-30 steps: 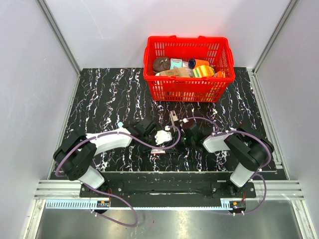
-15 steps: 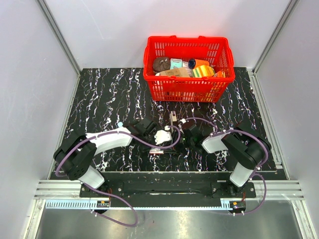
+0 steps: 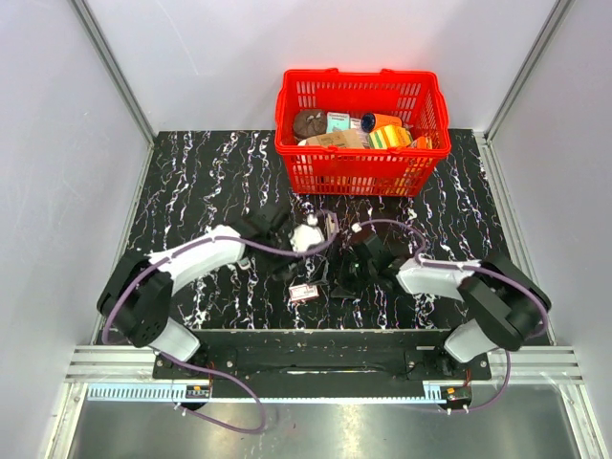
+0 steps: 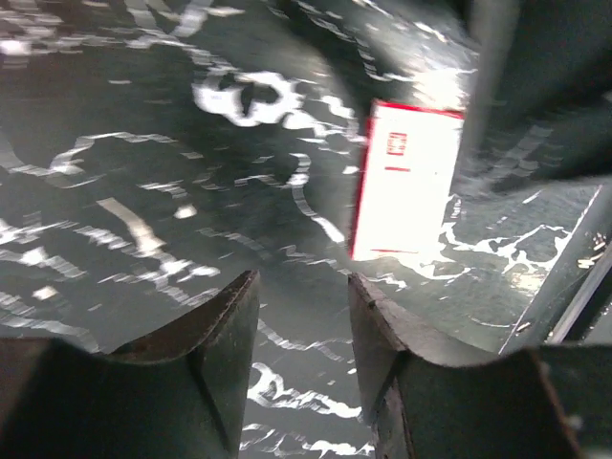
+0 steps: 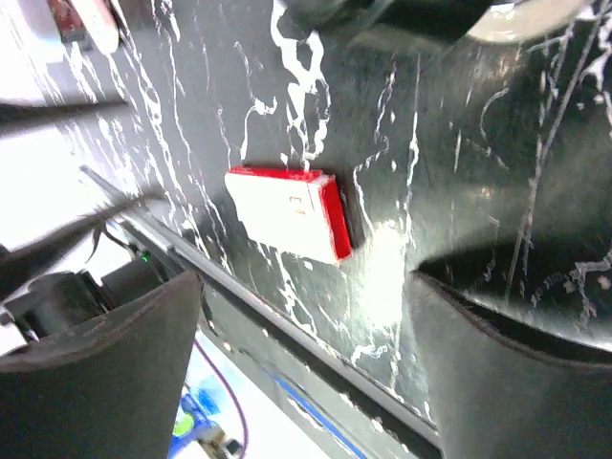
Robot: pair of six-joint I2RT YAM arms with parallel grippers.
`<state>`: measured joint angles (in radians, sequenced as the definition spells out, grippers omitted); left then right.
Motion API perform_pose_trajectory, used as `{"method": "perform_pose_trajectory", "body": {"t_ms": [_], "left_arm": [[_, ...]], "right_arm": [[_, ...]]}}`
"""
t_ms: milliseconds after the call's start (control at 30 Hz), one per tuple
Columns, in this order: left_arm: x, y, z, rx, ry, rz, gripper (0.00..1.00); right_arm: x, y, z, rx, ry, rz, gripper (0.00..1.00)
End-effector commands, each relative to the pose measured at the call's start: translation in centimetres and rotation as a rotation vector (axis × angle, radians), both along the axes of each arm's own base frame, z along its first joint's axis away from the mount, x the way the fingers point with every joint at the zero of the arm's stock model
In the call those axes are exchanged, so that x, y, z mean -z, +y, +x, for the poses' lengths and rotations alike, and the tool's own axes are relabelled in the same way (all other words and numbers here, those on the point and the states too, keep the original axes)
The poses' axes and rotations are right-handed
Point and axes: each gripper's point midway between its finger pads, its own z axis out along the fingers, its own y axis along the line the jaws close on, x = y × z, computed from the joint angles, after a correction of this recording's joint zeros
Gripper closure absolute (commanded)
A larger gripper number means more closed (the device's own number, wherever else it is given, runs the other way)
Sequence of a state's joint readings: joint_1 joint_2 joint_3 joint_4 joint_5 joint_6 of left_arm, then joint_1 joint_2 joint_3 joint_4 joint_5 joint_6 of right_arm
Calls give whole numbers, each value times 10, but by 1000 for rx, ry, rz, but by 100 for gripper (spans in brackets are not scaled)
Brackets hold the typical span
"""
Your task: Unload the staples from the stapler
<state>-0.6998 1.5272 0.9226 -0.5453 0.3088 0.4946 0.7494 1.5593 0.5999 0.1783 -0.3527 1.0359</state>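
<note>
The stapler [image 3: 331, 226] shows only in the top view, as a small pale bar on the black marbled mat in front of the basket, partly covered by the arms' wrists. My left gripper [image 3: 287, 265] hangs left of it, fingers toward the near edge, jaws a little apart with only mat between them [image 4: 301, 316]. Low over the mat just right of the box, my right gripper [image 3: 341, 280] is wide open and empty [image 5: 306, 316]. Neither gripper touches the stapler. It cannot be made out in the wrist views.
A flat red-and-white small box [image 3: 304, 292] lies near the mat's front edge between the grippers, also the box [image 4: 406, 182] and the box [image 5: 287, 215]. A red basket [image 3: 361, 167] of groceries stands at the back. Purple cables loop over the mat.
The right gripper has opened wide and moved right, away from the box at the near edge. The left arm has swung, its wrist now farther back, near the stapler.
</note>
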Motion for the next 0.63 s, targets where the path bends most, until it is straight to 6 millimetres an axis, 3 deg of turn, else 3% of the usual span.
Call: {"method": "perform_pose_trajectory", "body": {"t_ms": [0,167,267,433,600], "left_arm": [[-81,1,33,-88,-72,-147,53],[-145,25,44,-188,-146,-215,46],[-174,41,42,-234,-168,-232,36],[-188,75,35,-333,-188,-251,33],[-193,98,33,-423,-203,-299,33]], "right_arm": [[-2,-39,-3,15,-45,-225,1],[-44,-60,13,-1,-175,-340,1],[-78,-66,24,8,-262,-363,1],[-130,-69,35,35,-378,-348,0],[-157,-69,43,55,-427,-338,1]]}}
